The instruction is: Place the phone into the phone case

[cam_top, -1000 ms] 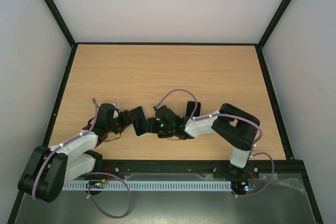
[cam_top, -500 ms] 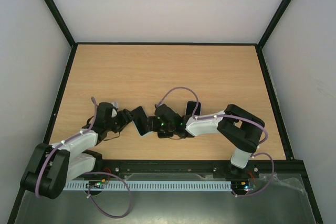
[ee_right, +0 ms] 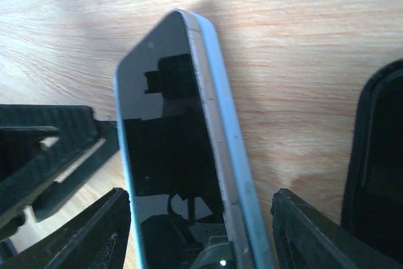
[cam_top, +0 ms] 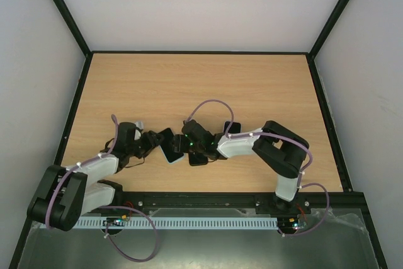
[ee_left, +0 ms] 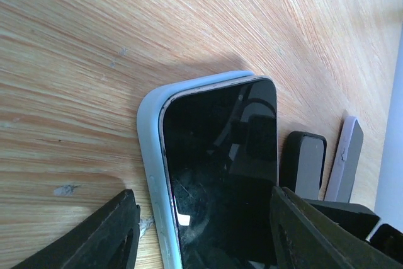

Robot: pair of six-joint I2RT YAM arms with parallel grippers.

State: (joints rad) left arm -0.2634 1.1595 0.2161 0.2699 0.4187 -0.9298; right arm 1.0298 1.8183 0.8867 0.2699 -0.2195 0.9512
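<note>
Phone [ee_left: 220, 168]: dark screen up, between the two grippers, near the front of the table [ee_left: 94, 42], a bit left of centre in the top view. A shadow sits under its far end, but whether that end is lifted can't be confirmed.

What looks like a pale-blue case [ee_left: 150, 149] wraps its edges, with a thin seam visible between band and screen. How far the phone is seated can't be told.

Left gripper [ee_left: 203, 198]: fingers [ee_left: 107, 237] are spread to phone width and straddle both long edges near one end, not yet pinching it.

Right gripper [ee_right: 201, 194]: it comes in from the opposite end, nose to nose with the left. Its fingers [ee_right: 315, 231] bracket the phone the same way, very close to the edges. Actual contact is unclear.

Black rimmed shell [ee_right: 378, 155]: it lies on the table just beside the phone, at the right edge of the right wrist view, cropped by the frame.
</note>
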